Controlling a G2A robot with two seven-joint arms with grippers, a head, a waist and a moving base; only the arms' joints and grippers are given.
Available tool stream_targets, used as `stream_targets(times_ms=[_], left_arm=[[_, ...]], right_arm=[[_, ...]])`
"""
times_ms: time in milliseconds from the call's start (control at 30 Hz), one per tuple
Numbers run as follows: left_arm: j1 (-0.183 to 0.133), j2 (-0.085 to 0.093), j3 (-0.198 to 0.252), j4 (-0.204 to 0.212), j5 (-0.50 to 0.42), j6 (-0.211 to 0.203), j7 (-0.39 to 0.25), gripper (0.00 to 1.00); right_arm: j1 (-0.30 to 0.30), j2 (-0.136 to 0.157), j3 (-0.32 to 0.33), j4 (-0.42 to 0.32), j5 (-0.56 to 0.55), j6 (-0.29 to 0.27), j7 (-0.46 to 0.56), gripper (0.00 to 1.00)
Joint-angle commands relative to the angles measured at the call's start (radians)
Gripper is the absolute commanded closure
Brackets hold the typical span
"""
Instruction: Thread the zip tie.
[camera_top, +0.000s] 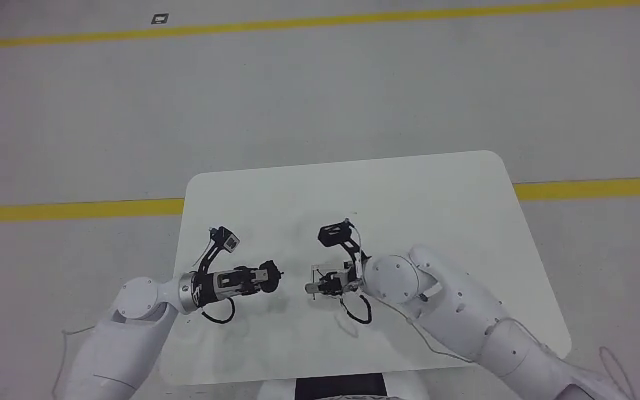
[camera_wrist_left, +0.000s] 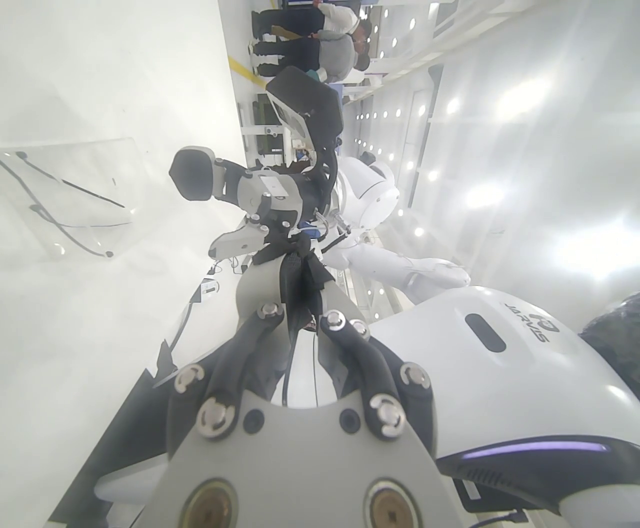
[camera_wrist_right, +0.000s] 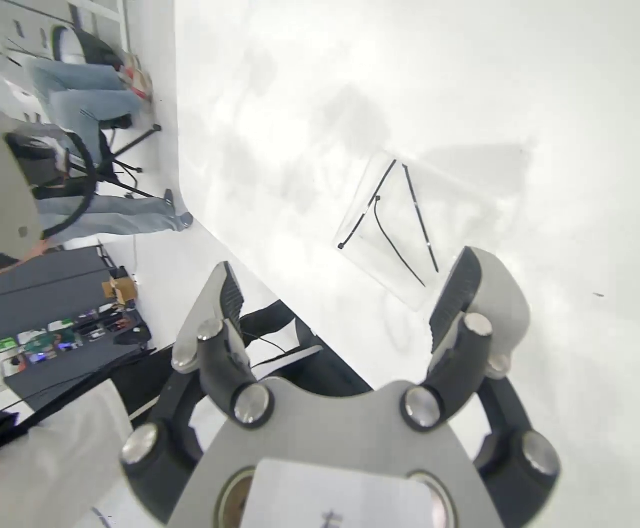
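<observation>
The left gripper hung over the white rounded table. Its jaws were clenched on what looked to be a bulky, ragged-edged black object. The right gripper faced it head-on, near but apart, its jaws released and holding nothing, probably placed to take a zip tie for threading. 3 black zip ties lay in a clear flat plastic tray on the table.

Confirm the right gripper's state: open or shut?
Open. The right gripper has its fingers wide apart, with nothing held between them.
</observation>
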Motion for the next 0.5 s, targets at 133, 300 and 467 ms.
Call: stream_targets(times_ms=[133, 300, 467], left_arm=[[0.0, 0.0, 0.0, 0.0, 0.0, 0.0, 0.0, 1.0], [0.0, 0.0, 0.0, 0.0, 0.0, 0.0, 0.0, 1.0], [0.0, 0.0, 0.0, 0.0, 0.0, 0.0, 0.0, 1.0]], right_arm=[[0.069, -0.051, -0.049, 0.048, -0.11, 0.0, 0.138, 0.0], [0.074, -0.062, -0.06, 0.047, -0.124, 0.0, 0.156, 0.0], [0.074, -0.062, -0.06, 0.047, -0.124, 0.0, 0.156, 0.0]])
